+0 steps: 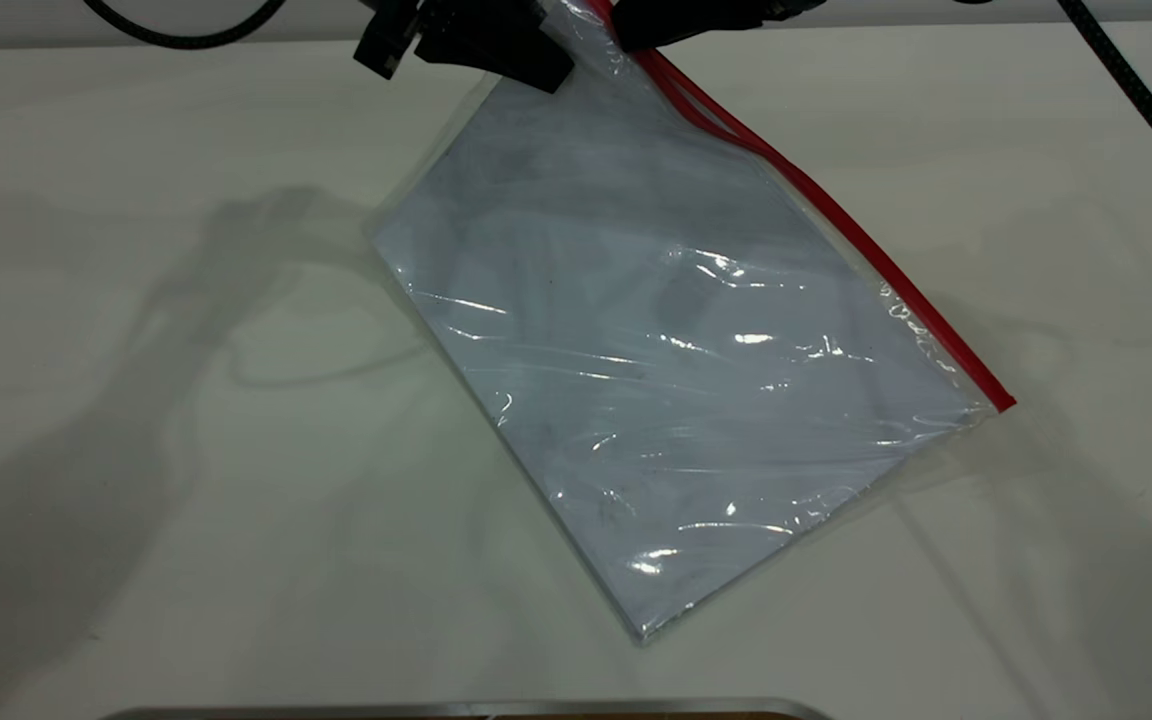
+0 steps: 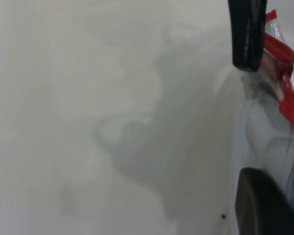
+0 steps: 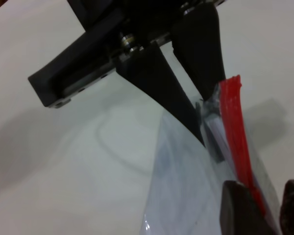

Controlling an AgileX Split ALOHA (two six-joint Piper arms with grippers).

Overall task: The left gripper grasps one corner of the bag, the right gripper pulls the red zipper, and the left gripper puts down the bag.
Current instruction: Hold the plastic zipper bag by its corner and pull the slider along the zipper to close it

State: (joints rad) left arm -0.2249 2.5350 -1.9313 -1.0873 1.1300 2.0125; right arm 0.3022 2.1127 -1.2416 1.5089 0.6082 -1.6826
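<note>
A: Any writing we can read? None legible on the bag [image 1: 676, 370].

B: We see the left gripper [image 3: 202, 105] clamped on its raised corner [image 3: 210, 105]; the right gripper [image 3: 264, 205] straddles the red zipper [image 1: 836, 215], lower edge on the desk [image 1: 136, 450]

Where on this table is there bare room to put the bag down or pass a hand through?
The table is bare on both sides of the hanging bag, widest on the left, and also right of the red zipper. It is crowded at the far edge, where the left gripper and right gripper meet at the bag's top corner.
</note>
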